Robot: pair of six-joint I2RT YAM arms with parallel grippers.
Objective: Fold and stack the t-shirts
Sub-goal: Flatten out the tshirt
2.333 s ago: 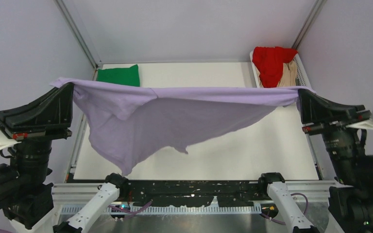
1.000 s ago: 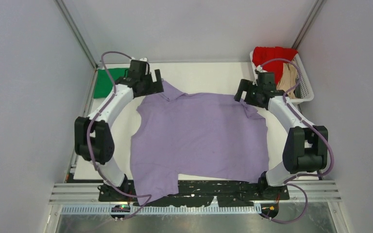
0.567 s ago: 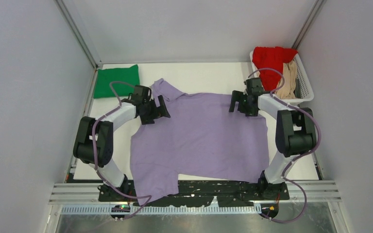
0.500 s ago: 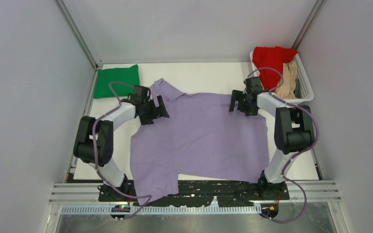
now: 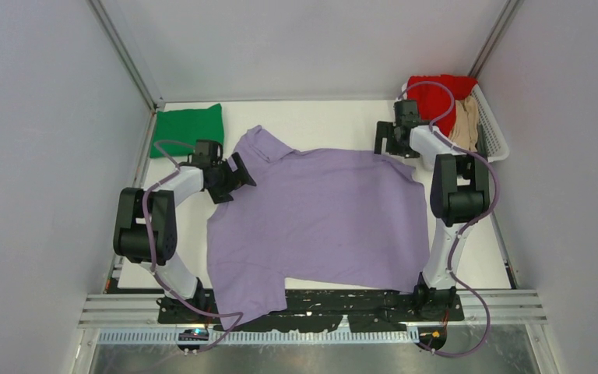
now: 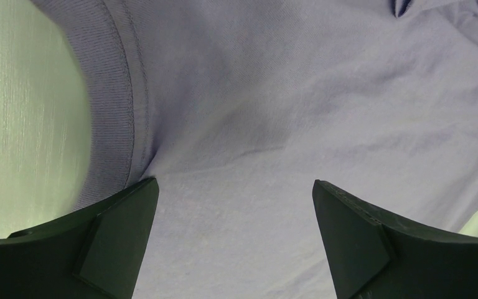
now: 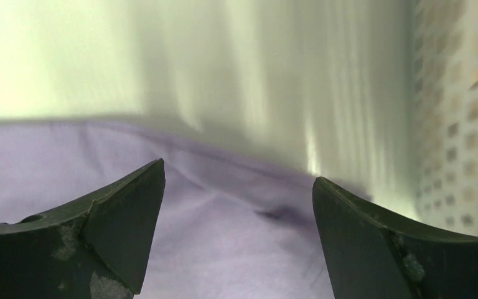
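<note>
Under the left gripper [image 6: 233,187], lavender t-shirt [image 5: 327,210]

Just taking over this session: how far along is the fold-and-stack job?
Done: one green shirt lies folded at the far-left corner, and the lavender shirt is spread flat. In hand: the left gripper and right gripper hang open over its far end, holding nothing. Left: fold the lavender one, stack it, then the red shirt and tan shirt in the basket.

White basket [image 5: 492,132] on the table [image 5: 319,125], far-right corner.
</note>
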